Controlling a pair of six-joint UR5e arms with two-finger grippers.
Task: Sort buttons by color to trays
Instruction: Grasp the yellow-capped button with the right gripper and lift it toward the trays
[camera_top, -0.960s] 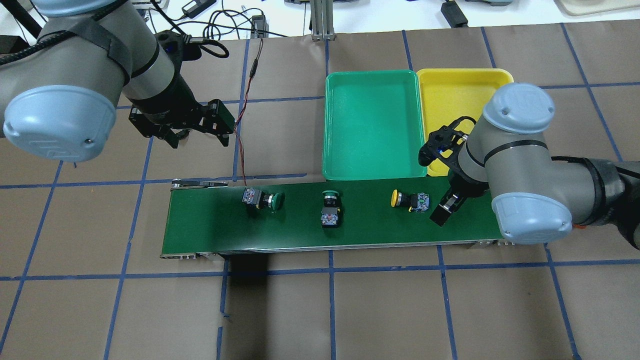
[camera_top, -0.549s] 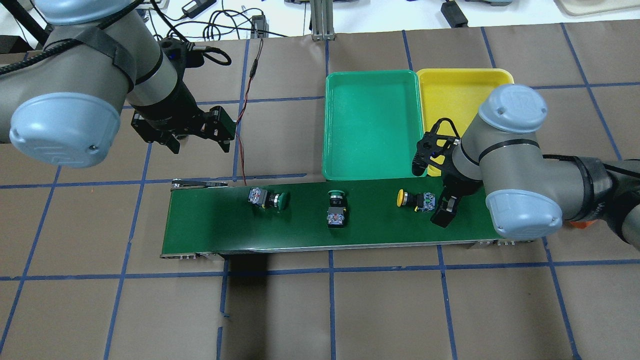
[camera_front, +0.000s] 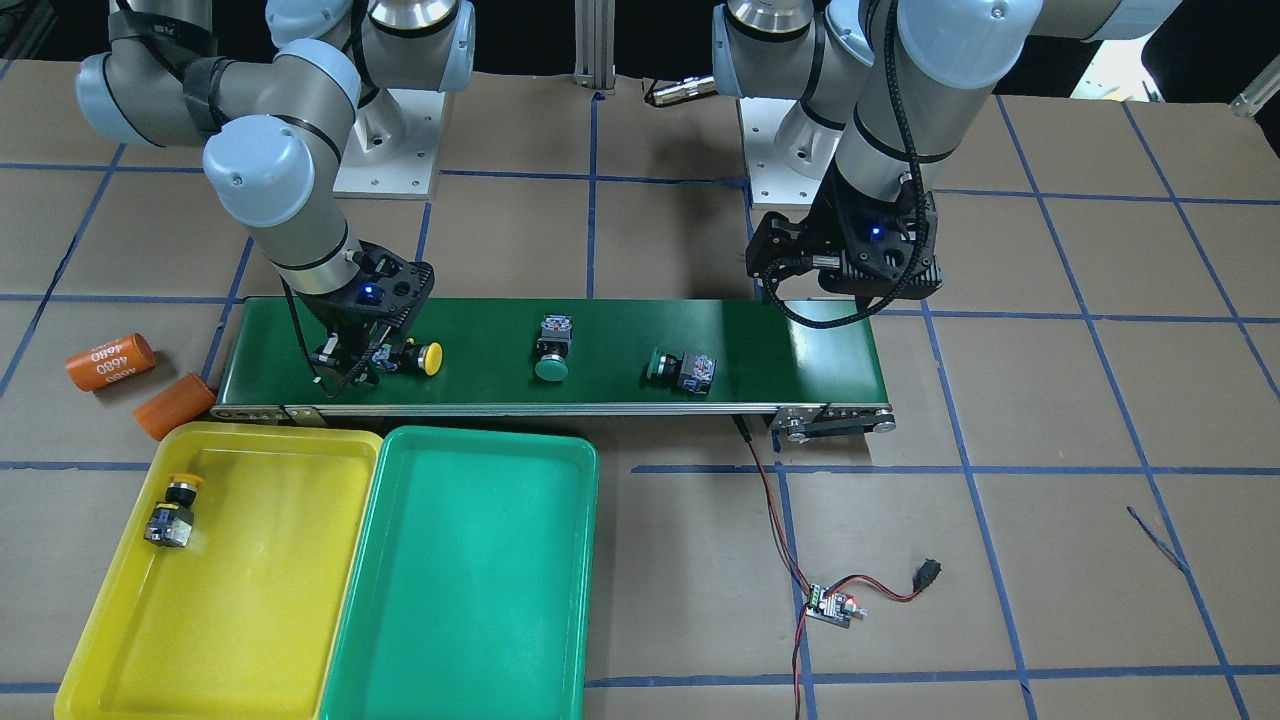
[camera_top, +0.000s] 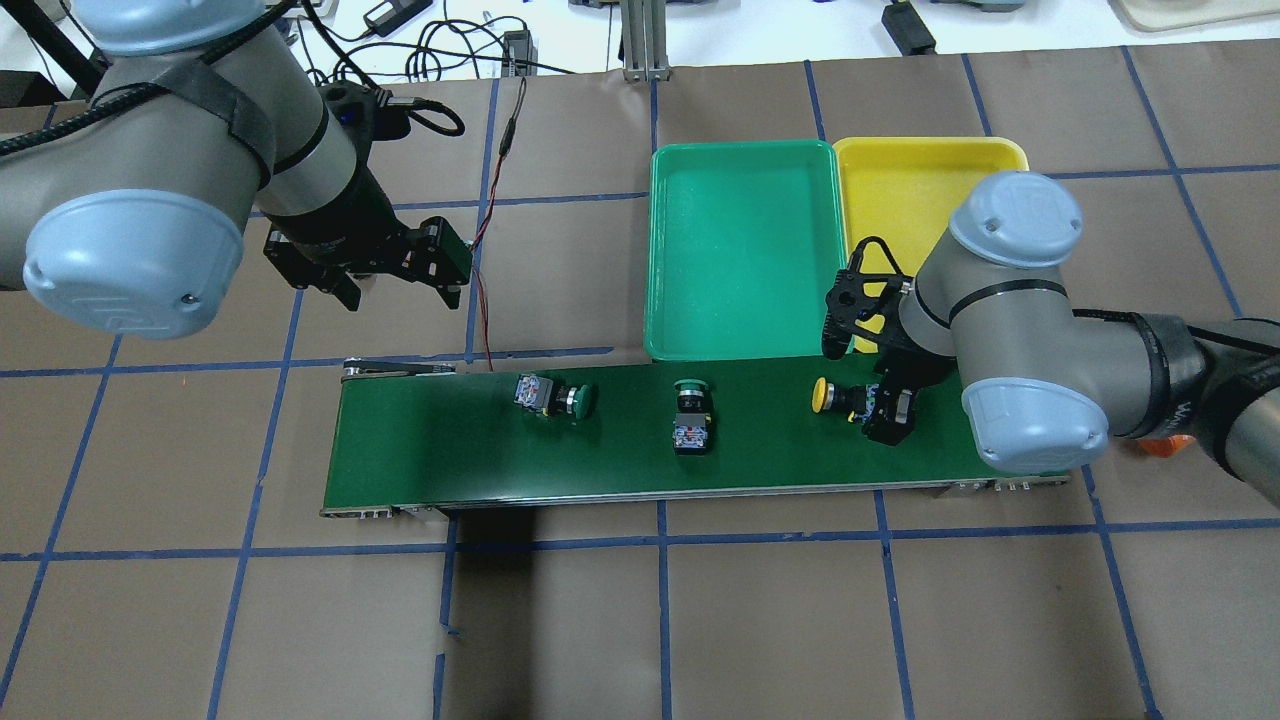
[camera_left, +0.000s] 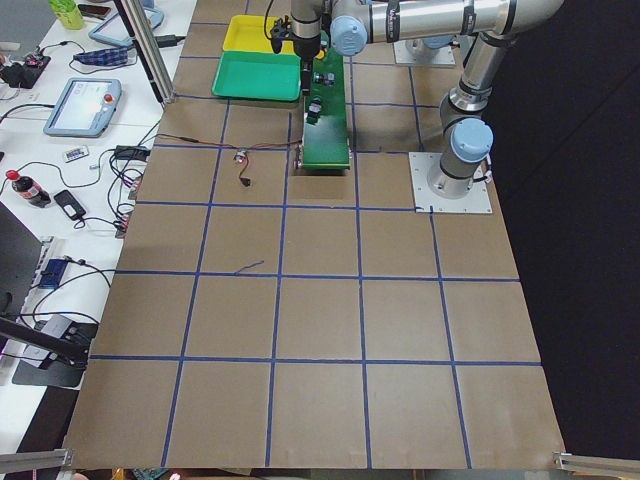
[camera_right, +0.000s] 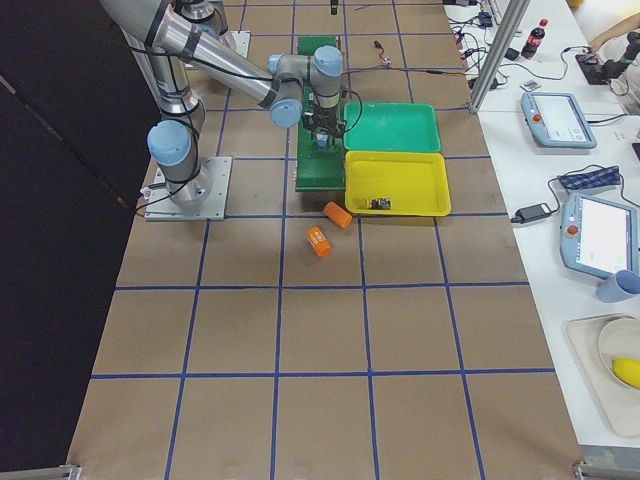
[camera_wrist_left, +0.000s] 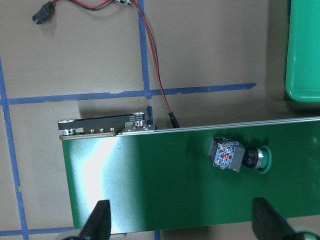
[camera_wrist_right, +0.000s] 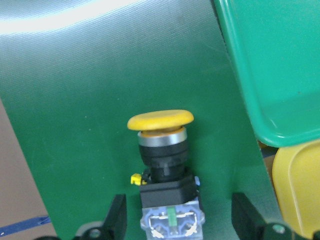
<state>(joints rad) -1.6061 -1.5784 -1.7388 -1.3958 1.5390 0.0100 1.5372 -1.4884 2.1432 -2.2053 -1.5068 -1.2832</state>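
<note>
A yellow-capped button lies on its side on the dark green belt, near the belt's end on the robot's right and close to the edge that runs along the trays. Only the right wrist view shows the fit. The right hand is open wide, with one finger on each side of the button's black body and a strip of belt showing in both gaps, so nothing is gripped. From overhead the hand and button merge and the gaps cannot be seen. The cap is a smooth shallow dome above a bright metal ring, and the contact block is translucent blue-grey.

A second yellow-capped button lies in the yellow tray, near its outer long edge. The front-facing view shows it, while overhead the right arm hides that spot. The glossy, round-cornered green tray sits against the yellow one.

One green-capped button lies mid-belt and another green-capped button lies further toward the robot's left. The left hand hovers spread wide and empty by the belt's left end.

The bench is brown paper gridded with blue tape. Two orange cylinders lie off the belt's right end.
</note>
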